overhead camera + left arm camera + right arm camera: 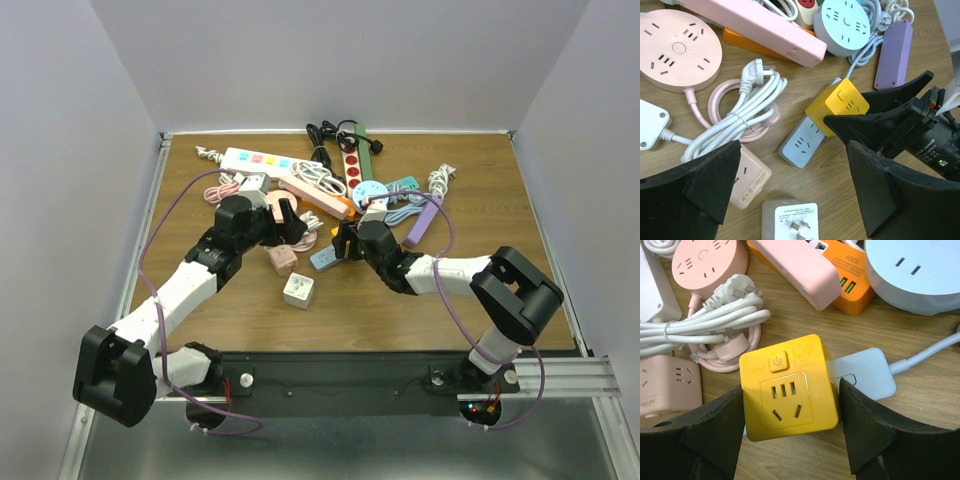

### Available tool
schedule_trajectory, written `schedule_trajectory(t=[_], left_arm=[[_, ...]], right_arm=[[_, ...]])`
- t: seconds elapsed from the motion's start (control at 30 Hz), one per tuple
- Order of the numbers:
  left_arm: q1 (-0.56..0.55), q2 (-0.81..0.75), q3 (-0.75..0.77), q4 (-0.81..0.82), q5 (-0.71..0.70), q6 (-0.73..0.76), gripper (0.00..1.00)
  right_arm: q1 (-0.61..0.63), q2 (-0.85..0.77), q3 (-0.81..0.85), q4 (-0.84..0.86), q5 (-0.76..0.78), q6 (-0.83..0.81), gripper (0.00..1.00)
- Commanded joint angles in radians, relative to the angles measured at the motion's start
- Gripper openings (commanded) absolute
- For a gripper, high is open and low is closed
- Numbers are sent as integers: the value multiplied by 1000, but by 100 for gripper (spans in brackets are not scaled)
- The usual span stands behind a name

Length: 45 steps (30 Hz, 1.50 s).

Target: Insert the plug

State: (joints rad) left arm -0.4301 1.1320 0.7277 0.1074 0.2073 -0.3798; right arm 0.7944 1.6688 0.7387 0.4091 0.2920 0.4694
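Right pincer (pixel 344 240) brackets the yellow cube adapter (pixel 787 390) — gripping or released, I cannot tell.
Adapter sits on the blue strip (pixel 800 145), mid worktop (pixel 400 310) (left pincer (pixel 288 218) gapes, empty).

a robotics lab test cell: plain white walls (pixel 60 150) box in a wooden table (pixel 500 300). the left arm (pixel 170 295) and right arm (pixel 450 272) are bolted to an aluminium rail (pixel 560 375) at its near edge. assorted power strips (pixel 258 160) and cube sockets (pixel 282 260) lie heaped on top.
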Motion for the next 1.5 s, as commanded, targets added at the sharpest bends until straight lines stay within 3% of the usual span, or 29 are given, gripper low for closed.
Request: schedule_trajectory(t=[0.0, 0.23, 0.43, 0.47, 0.53, 0.67, 0.83, 1.1, 1.47], left_arm=[[4, -49, -13, 26, -23, -8, 99], [-105, -63, 12, -64, -193, 12, 98], [-191, -81, 18, -161, -330, 5, 98], [-200, -92, 16, -173, -353, -1, 98], [-226, -103, 3, -202, -381, -19, 98], [-266, -130, -22, -248, -422, -62, 99], [-341, -156, -68, -259, -427, -128, 99], [-433, -127, -82, -322, -500, -192, 99], [-475, -25, -82, -345, -529, -219, 99]], right_arm=[[138, 172, -116, -588, -323, 229, 0], [138, 135, 102, -704, -179, 199, 4], [131, 118, 221, -763, -45, 157, 36], [126, 112, 225, -765, -28, 153, 47], [120, 83, 229, -767, 1, 146, 61], [95, 20, 235, -767, 30, 135, 82], [74, -72, 246, -765, 36, 103, 100], [22, -199, 211, -765, 4, 77, 100], [-26, -329, 145, -762, -17, 86, 100]])
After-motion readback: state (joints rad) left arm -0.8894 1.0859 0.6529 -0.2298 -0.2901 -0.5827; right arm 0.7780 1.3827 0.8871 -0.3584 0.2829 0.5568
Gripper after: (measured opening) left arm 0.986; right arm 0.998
